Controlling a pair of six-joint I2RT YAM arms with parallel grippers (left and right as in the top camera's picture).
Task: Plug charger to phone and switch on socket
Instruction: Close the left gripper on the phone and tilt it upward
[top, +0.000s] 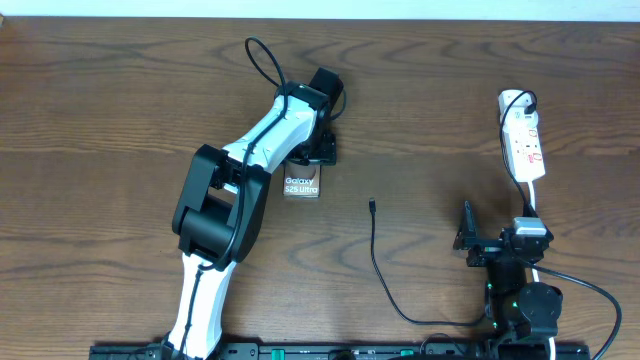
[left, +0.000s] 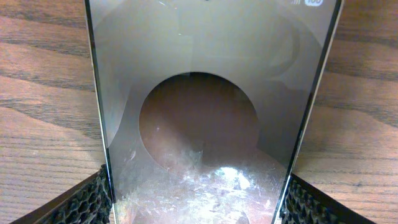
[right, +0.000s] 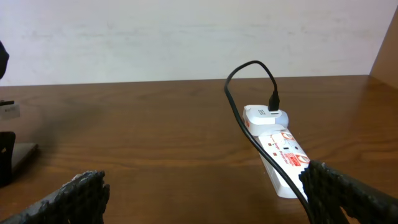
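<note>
Left of charger tip, left tool grips phone.

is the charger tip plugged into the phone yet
No, the charger's plug tip lies loose on the table, apart from the phone.

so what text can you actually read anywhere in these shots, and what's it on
"Galaxy S25 Ultra": white lettering on the phone, overhead view.
Small white mark at the top edge of the phone in the left wrist view: cut off, possibly "100", not readable for certain.
Red print on the white power strip: too small to read.
Small white label at the far left of the right wrist view: blurred, unreadable.
</note>
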